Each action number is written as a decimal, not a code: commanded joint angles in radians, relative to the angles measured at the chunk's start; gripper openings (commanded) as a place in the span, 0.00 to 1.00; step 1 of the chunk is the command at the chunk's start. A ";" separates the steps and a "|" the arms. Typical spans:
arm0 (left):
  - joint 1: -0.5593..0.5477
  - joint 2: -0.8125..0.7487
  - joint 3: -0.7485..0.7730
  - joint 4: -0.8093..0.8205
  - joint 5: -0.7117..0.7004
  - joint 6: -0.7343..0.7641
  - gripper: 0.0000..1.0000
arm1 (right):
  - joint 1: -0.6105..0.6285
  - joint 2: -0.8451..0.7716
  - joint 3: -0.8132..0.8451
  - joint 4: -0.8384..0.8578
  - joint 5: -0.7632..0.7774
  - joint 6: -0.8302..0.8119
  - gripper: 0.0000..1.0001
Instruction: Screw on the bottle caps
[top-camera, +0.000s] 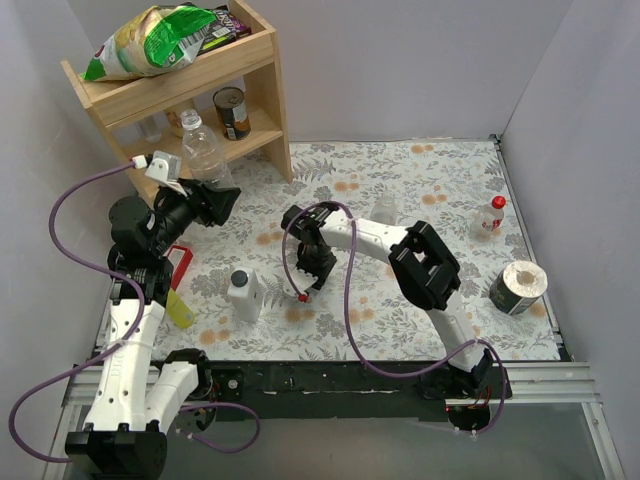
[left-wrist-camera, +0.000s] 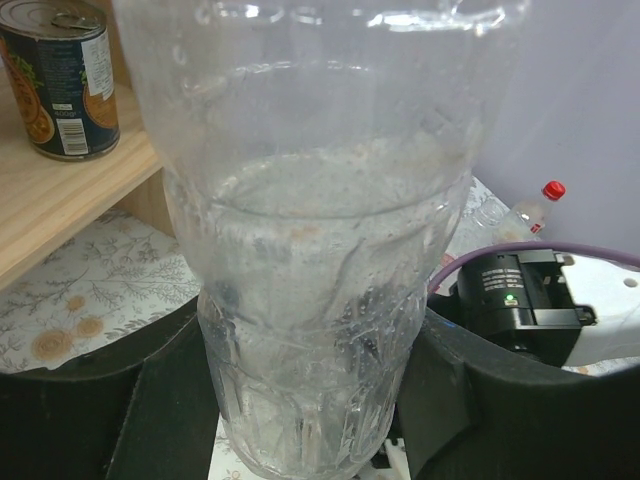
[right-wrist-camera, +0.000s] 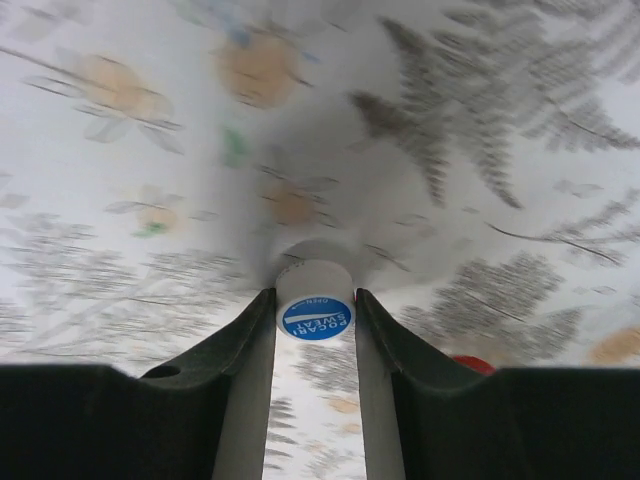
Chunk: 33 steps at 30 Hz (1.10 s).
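My left gripper (top-camera: 207, 200) is shut on the lower body of a large clear bottle (top-camera: 205, 150) and holds it upright in front of the shelf. No coloured cap shows on its neck. In the left wrist view the bottle (left-wrist-camera: 320, 280) fills the space between my left gripper's (left-wrist-camera: 320, 420) fingers. My right gripper (top-camera: 312, 275) points down over the table middle. In the right wrist view my right gripper (right-wrist-camera: 315, 300) is shut on a white cap with a blue top (right-wrist-camera: 314, 315). A red cap (top-camera: 302, 297) lies on the cloth just beside it and also shows in the right wrist view (right-wrist-camera: 470, 363).
A wooden shelf (top-camera: 262, 60) at the back left holds a can (top-camera: 232, 112) and a snack bag (top-camera: 150, 40). A red-capped clear bottle (top-camera: 487, 218) and a small clear bottle (top-camera: 384, 208) stand on the far side of the table. A white dark-capped bottle (top-camera: 243, 293), a yellow bottle (top-camera: 180, 308) and a tape roll (top-camera: 519, 287) are nearer.
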 joint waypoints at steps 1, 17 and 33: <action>0.007 0.001 -0.003 0.028 0.032 -0.013 0.03 | 0.016 -0.127 -0.093 -0.137 -0.142 0.042 0.36; 0.007 0.024 -0.004 0.041 0.066 -0.044 0.04 | 0.033 -0.373 -0.522 0.346 -0.242 0.844 0.35; 0.007 0.033 -0.006 0.045 0.061 -0.042 0.04 | 0.035 -0.393 -0.571 0.363 -0.265 0.863 0.51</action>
